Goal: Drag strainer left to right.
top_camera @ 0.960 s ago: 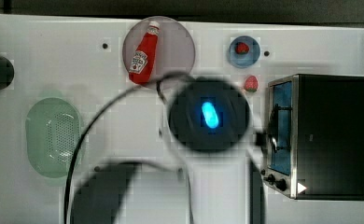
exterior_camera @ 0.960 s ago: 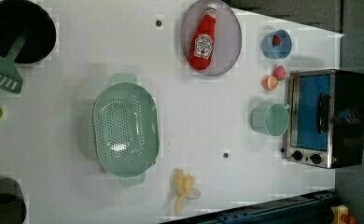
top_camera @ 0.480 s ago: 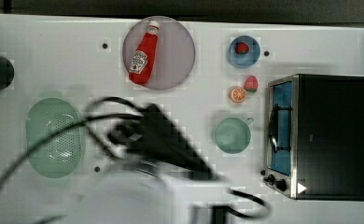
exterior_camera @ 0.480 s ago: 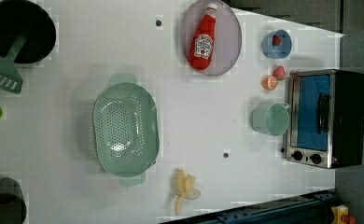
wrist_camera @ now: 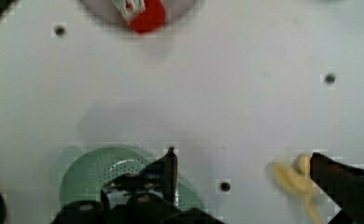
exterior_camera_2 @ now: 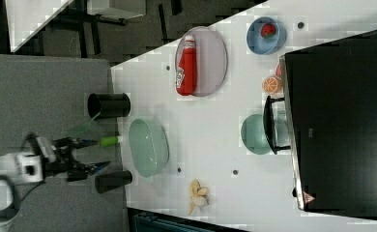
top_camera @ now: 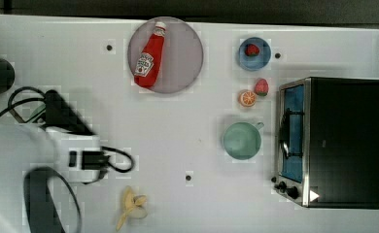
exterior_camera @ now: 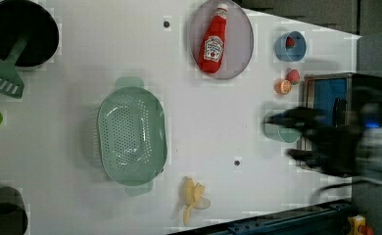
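Above the strainer (wrist_camera: 101, 175), the arm (exterior_camera_2: 12, 169) hangs with fingers (wrist_camera: 168, 165) spread wide.

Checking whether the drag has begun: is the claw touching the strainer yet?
Apart. In the right view the open claw hangs beside the strainer, a clear gap between its tips and the rim.

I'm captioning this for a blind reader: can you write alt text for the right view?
The arm's open tool hangs beside a white table, near a mint strainer at its edge. Farther along are a ketchup bottle on a plate, a cup, a banana and a black oven.
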`<act>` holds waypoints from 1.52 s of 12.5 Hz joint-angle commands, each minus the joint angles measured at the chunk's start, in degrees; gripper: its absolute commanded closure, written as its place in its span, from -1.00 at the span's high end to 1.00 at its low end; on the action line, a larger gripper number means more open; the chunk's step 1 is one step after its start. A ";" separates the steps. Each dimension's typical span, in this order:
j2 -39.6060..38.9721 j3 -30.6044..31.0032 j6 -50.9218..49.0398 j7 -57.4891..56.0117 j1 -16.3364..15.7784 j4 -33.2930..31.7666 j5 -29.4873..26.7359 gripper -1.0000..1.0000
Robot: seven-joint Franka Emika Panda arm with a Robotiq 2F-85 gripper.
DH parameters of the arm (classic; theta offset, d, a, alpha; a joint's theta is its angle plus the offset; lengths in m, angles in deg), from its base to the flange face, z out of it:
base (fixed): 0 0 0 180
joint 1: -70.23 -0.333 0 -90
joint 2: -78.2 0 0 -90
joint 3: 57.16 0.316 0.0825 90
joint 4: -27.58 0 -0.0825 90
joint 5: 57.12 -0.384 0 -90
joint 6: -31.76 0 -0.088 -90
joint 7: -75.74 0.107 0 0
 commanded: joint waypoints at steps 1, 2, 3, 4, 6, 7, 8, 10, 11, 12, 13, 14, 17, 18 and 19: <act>-4.48 4.01 2.73 21.64 -0.21 1.58 0.00 1.00; -7.07 5.52 4.81 26.54 -0.23 1.57 0.17 1.00; -9.64 6.70 6.83 30.45 -0.25 1.48 0.47 1.00; -12.16 7.48 8.80 33.77 -0.28 1.31 0.67 1.00; -16.72 8.11 12.91 39.03 -0.74 0.49 1.01 1.00; -18.75 8.10 14.90 41.07 -0.94 -0.15 1.49 1.00; -20.73 8.09 17.03 42.50 -1.07 -0.93 1.96 1.00; -24.94 7.93 22.79 43.63 -1.45 -2.66 1.97 1.00; -27.11 7.79 26.21 43.80 -1.60 -3.38 1.96 1.00; -29.29 7.52 29.53 43.83 -1.74 -3.86 1.97 1.00; -31.41 6.90 32.39 43.83 -2.19 -4.18 1.96 1.00; -33.48 5.87 34.55 43.83 -2.92 -4.21 1.96 1.00; -37.49 1.12 38.95 43.82 -6.85 -4.17 1.96 1.00; -38.29 -0.87 39.46 43.84 -8.61 -4.17 1.96 1.00; -38.97 -2.76 39.95 43.83 -10.53 -4.13 1.96 1.00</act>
